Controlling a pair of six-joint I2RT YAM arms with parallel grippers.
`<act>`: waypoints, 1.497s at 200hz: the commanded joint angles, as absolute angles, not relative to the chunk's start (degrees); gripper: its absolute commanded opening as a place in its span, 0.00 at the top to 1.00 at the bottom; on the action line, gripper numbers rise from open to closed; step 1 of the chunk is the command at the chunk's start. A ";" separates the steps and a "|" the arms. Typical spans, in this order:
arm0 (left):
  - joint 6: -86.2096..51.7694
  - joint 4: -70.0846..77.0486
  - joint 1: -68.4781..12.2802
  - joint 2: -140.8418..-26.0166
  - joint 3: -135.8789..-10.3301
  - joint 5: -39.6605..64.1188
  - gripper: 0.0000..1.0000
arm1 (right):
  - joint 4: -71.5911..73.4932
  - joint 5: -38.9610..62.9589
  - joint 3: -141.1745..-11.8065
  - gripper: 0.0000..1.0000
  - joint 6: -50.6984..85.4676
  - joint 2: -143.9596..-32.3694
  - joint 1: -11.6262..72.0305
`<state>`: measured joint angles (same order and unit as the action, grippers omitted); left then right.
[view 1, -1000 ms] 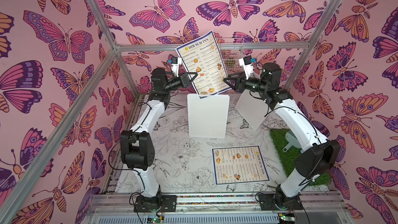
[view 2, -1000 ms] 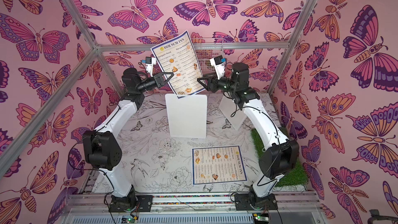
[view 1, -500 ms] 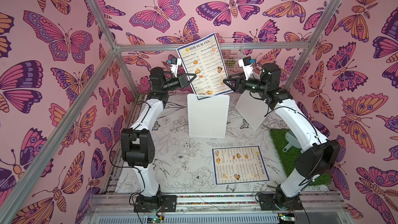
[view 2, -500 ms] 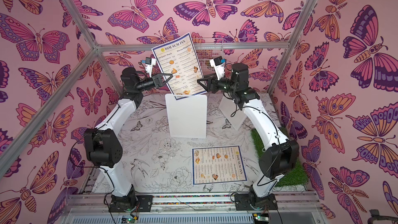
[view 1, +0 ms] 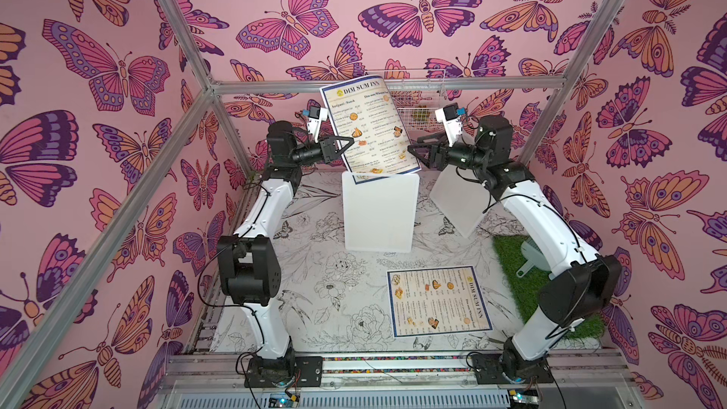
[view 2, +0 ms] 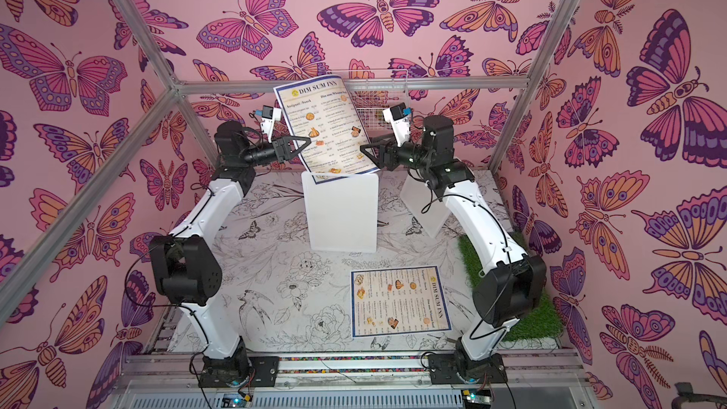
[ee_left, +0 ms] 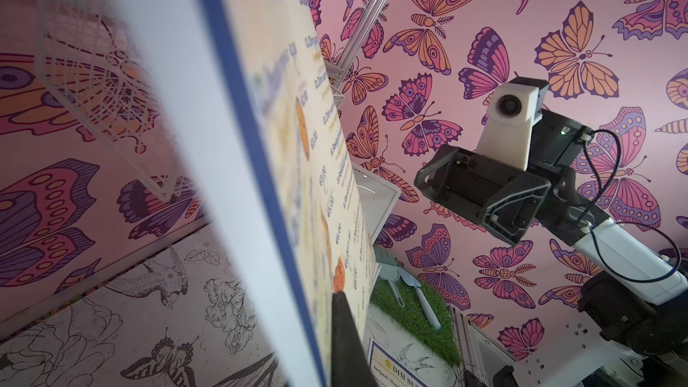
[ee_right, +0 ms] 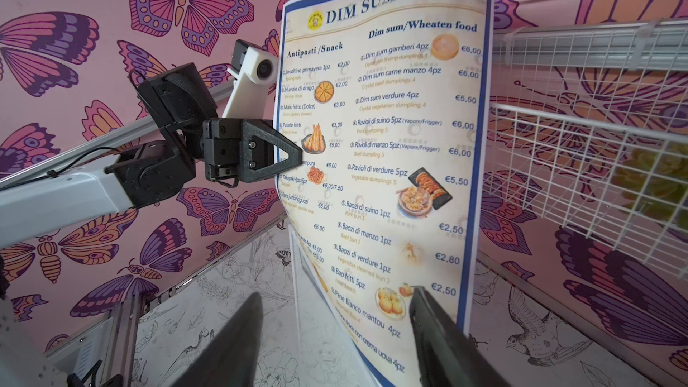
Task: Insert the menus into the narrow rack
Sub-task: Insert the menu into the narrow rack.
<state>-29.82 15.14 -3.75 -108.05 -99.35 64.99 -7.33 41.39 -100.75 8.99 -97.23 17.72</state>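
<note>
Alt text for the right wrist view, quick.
An upright DIM SUM INN menu fills the view, its side edge pinched by the left hand. The open right hand points at its lower part; a white wire basket hangs beyond.

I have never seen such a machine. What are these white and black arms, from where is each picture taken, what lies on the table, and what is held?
These are two robot arms fixed at the table's front edge, each ending in a two-fingered gripper. Both top views look down on the whole scene from above. Each wrist view comes from a small camera riding on one arm. The left gripper is shut on a "DIM SUM INN" menu, held upright with its lower edge at the top of the white rack. The right gripper is open, near that menu's other side edge. A second menu lies flat on the table, and a green grass mat lies on the right arm's side.
</note>
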 commanded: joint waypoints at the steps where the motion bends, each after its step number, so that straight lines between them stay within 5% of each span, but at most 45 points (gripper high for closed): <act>1: -26.31 12.51 -3.10 -108.50 -100.89 67.53 0.99 | -7.82 40.87 -101.59 0.35 8.56 -97.83 17.99; 195: -16.41 0.23 -1.60 -109.15 -105.46 71.03 0.99 | -10.65 39.27 -101.87 0.33 6.98 -97.90 17.06; 299: -15.29 -0.88 -2.58 -109.83 -107.39 70.29 0.99 | -13.90 47.63 -118.61 0.22 16.16 -109.87 15.74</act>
